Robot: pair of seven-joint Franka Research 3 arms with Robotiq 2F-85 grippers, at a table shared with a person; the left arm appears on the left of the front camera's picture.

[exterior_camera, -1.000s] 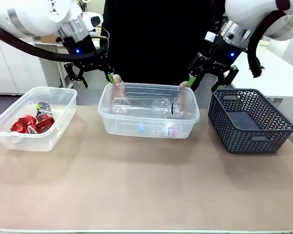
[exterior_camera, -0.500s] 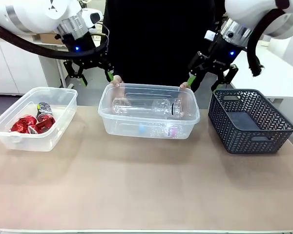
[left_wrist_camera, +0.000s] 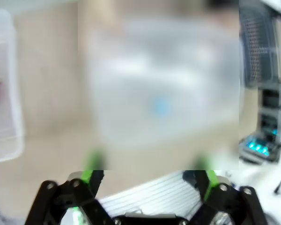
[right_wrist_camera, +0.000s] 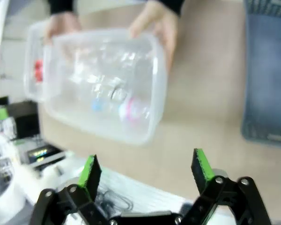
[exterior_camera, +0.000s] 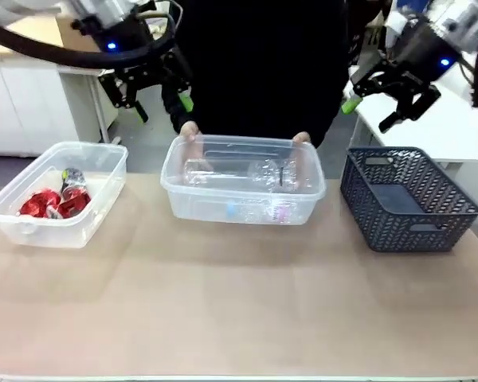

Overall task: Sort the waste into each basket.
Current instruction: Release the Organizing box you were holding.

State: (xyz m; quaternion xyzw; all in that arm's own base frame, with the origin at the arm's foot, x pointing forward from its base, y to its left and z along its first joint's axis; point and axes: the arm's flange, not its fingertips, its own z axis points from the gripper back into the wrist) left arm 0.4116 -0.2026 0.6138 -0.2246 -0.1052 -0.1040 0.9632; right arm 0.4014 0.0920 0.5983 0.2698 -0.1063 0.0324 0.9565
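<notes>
Grippers, left (exterior_camera: pixel 161 89) and right (exterior_camera: pixel 388 98), are lifting away open and empty, leaving cans (exterior_camera: pixel 54 200) and bottles (exterior_camera: pixel 243 174) sorted while hands (exterior_camera: pixel 190 130) are holding the middle tub (exterior_camera: pixel 244 208).

Middle tub (left_wrist_camera: pixel 161 89) heavily blurred

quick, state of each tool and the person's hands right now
Left tool: open, holding nothing.
Right tool: open, holding nothing.
Person's hands: both gripping the far rim of the middle tub of bottles.
</notes>
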